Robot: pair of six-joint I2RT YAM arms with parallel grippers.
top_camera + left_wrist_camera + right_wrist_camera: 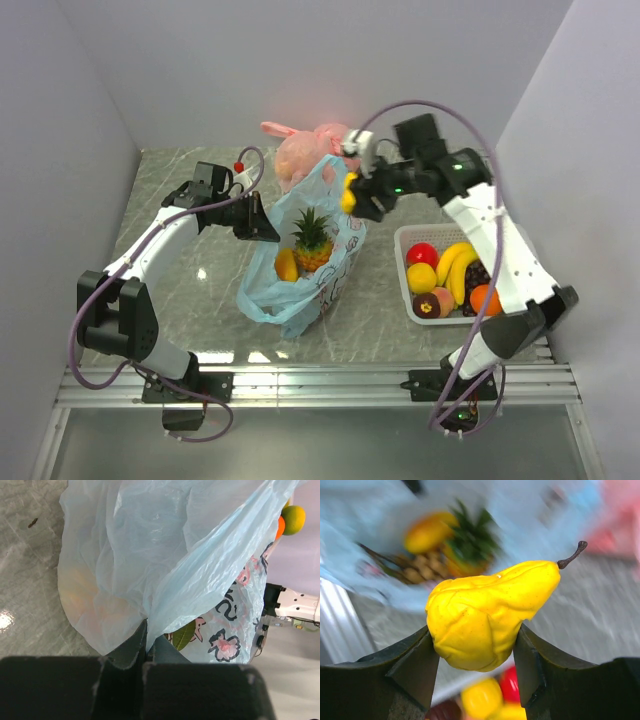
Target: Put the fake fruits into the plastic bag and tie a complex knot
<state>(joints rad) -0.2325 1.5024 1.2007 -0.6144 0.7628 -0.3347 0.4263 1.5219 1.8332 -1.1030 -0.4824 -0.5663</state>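
Plastic bag (265, 300), light blue and translucent with pink and dark print, lies near the middle of the grey marbled desk (180, 290), its mouth held open toward the camera above. Inside it rest some of the fake fruits, among them a pineapple (312, 240) with a green crown and, just beside it on the left, a smaller orange-yellow fruit (287, 265). The left pincer (262, 222) is at the bag's left rim; in the left wrist view its jaws (146, 635) are together on a fold of the bag film (165, 555), which spreads out from between them. The right pincer (352, 195) hangs above the bag's right rim, clamped on a yellow pear (349, 192); in the right wrist view the two dark fingers (410, 665) press the pear's wide end (490, 605) from both sides, its brown stem pointing up and right. A white basket (400, 250) stands right of the bag and holds red, yellow, orange, peach and dark purple fruits and a banana. A pink plush toy sits behind the bag.
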